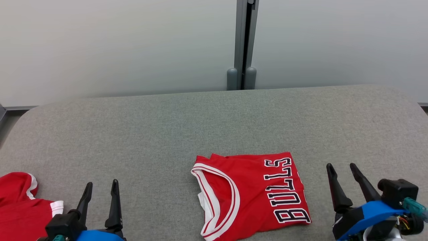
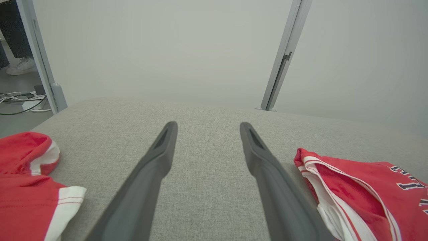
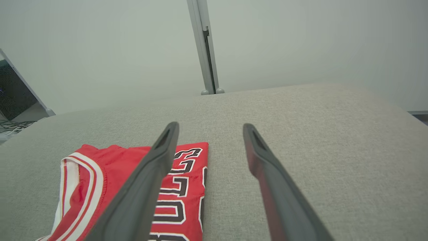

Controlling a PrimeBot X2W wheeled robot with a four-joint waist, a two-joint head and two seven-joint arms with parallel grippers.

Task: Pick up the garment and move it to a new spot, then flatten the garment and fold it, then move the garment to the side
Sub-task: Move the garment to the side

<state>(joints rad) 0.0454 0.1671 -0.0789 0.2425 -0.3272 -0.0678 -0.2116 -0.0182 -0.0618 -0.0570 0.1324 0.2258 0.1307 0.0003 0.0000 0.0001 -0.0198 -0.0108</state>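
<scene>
Between the two pincers, on the grey padded table [image 1: 160,127], lies the folded red jersey [image 1: 247,194], with its "BULLS" lettering turned sideways and its white-trimmed neckline towards the left pincer [image 1: 102,182]. It sits nearer the right pincer [image 1: 341,165], just beside that pincer's inner finger without touching it. In the right wrist view the lettered edge shows in the gap between the two fingers. Both pincers stand wide open, fingers well spread, and neither has hold of anything. Whether their tips touch the table cannot be told. On the outer side of the left pincer, at the table's near corner, lies a second red garment [image 1: 16,204] with white trim, apart from the fingers. Beyond the tips of both pincers a grey post [image 1: 241,43] rises where two pale wall panels meet. Far past the left pincer's outer side, in the left wrist view, a person's white shoe [image 2: 20,67] and some cables [image 2: 16,97] are on the floor.
</scene>
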